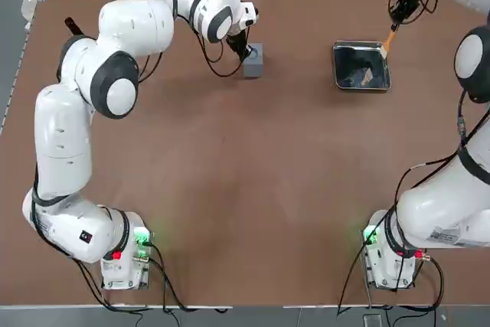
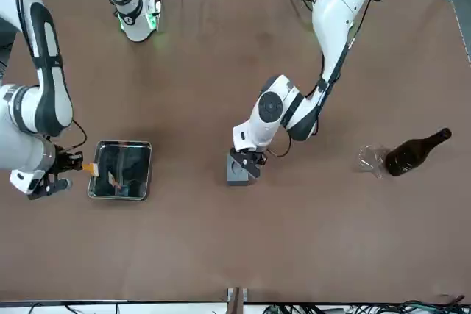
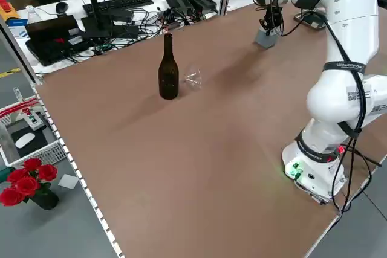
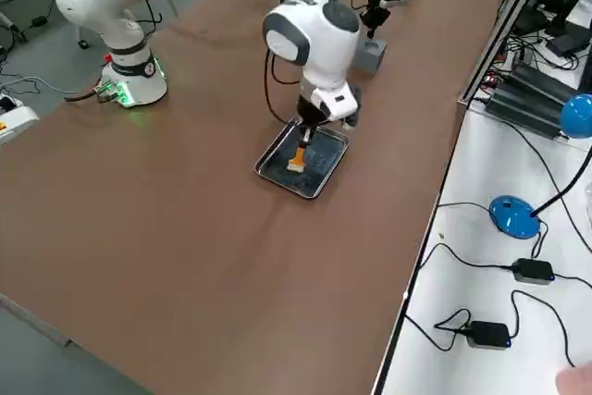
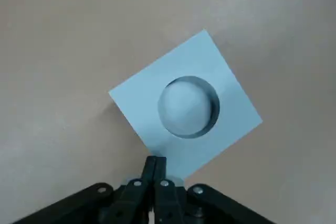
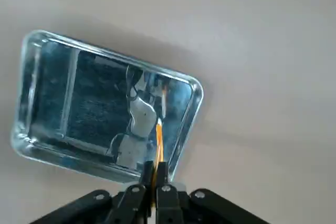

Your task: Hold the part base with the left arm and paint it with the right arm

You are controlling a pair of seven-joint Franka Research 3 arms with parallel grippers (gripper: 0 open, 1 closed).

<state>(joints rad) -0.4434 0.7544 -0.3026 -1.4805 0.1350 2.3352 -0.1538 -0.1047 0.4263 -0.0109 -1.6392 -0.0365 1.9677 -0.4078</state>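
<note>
The left gripper [image 5: 156, 161] was closed, with the block [image 5: 186, 106] at its fingertips. The brush [image 6: 159, 142] was clamped in the right gripper [image 6: 156, 166], above the tray [image 6: 105, 103].

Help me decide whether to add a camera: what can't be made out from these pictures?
- Whether the left gripper touches the part base: its jaws cover the near corner, left wrist view.
- The brush handle's upper end: hidden by the right gripper, right wrist view.
- The right arm's label text: too small, top view.
</note>
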